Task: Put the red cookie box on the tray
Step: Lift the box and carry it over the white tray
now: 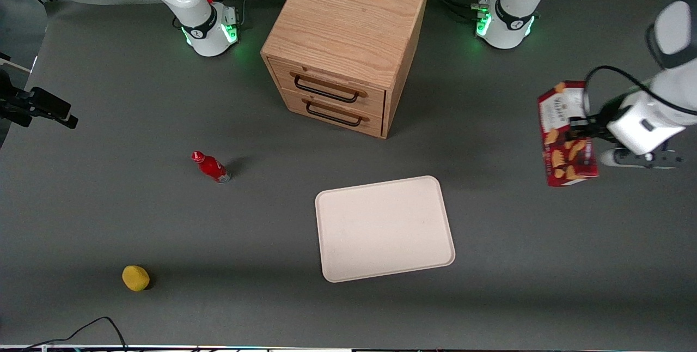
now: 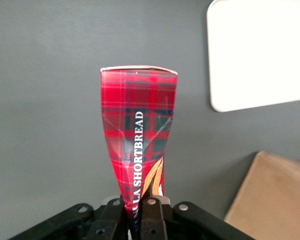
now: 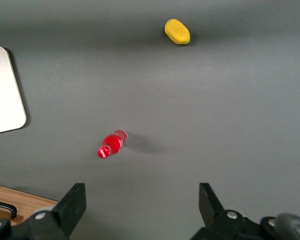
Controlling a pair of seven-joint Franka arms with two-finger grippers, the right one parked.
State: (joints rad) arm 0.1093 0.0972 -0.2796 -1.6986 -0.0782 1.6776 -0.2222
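Left gripper (image 1: 576,129) raised at working arm's table end, fingers (image 2: 149,212) pinched together.

Colours and patterns on the dark grey table (image 1: 109,216), box held in the air.

Red cookie box (image 1: 566,134): dark red, golden cookie pictures on its face, red tartan plaid with white lettering on its narrow side (image 2: 140,130), pinched by the black gripper (image 2: 139,212) toward the working arm's end. Tray (image 1: 384,229): plain pale cream. Drawer cabinet (image 1: 343,41): light wood grain, black handles. Small bottle (image 1: 211,167): red with a red cap. Round item (image 1: 135,278): yellow. Arm (image 1: 661,101): white; both arm bases glow green.
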